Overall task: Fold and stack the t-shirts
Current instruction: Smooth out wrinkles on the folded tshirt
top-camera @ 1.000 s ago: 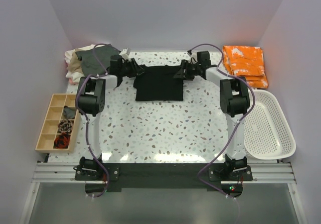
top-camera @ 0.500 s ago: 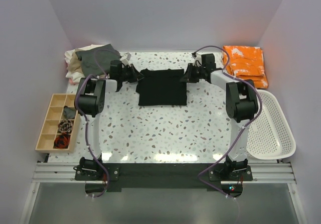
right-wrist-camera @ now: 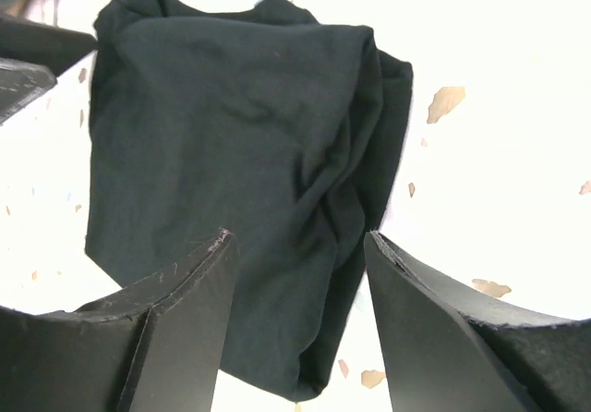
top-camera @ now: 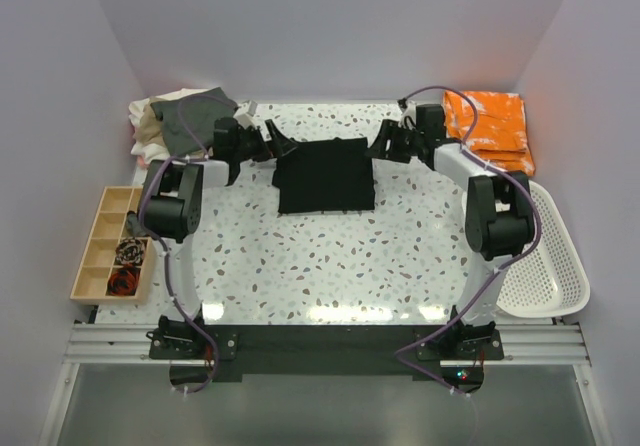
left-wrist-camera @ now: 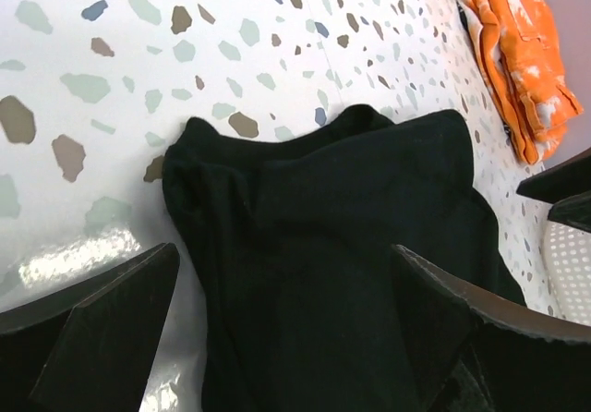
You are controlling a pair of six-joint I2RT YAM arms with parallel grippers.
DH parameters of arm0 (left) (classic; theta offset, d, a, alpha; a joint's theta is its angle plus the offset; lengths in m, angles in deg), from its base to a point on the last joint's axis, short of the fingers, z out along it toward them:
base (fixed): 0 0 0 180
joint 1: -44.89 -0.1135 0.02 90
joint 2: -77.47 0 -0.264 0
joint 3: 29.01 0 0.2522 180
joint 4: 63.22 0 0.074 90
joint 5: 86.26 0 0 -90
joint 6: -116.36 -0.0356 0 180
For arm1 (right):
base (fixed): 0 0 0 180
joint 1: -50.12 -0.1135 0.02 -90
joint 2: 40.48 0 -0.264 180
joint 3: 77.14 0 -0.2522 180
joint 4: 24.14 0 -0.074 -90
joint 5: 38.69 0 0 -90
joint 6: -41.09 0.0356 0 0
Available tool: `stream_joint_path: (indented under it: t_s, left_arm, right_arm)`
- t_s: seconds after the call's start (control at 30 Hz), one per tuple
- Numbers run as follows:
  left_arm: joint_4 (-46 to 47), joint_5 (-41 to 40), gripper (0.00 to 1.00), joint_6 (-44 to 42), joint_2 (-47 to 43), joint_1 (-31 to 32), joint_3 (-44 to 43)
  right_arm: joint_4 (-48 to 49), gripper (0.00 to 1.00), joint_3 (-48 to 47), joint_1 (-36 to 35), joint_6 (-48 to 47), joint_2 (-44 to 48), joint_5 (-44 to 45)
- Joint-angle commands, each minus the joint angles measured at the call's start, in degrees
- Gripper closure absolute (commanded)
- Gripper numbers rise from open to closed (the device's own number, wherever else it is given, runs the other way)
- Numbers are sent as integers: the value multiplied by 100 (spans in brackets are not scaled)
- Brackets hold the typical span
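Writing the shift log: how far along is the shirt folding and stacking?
Done: the black t-shirt lies folded into a rectangle. In hand: nothing; both pairs of jaws stand open beside it. Left: likely placing it on the shirt pile at the far-left corner.

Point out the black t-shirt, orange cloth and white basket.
black t-shirt [top-camera: 324,174], top view, middle of the cloth.
orange cloth [top-camera: 488,126], top view, its centre.
white basket [top-camera: 536,256], top view, bare floor.

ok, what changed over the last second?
Both tools released the black t-shirt at its far corners and backed off. The left tool went left and the right tool went right, jaws open. The shirt now lies as a neater folded rectangle, its far edge drawn in. The shirt pile, orange cloth and basket are unchanged.
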Motion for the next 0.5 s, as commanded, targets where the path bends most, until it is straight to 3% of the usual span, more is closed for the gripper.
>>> stream_joint_path:
  t_s: [0.0, 0.2, 0.47]
  left_arm:
    - [-341, -407, 0, -387, -585, -48, 302]
    - [-438, -609, 0, -484, -1077, 119, 1163]
    - [-535, -847, 0, -722, -1131, 638, 1463]
  right_arm:
    - [-210, 38, 0, 18, -237, 344, 63]
    - [-175, 37, 256, 27, -70, 238, -105]
    - [97, 37, 265, 18, 185, -218, -412]
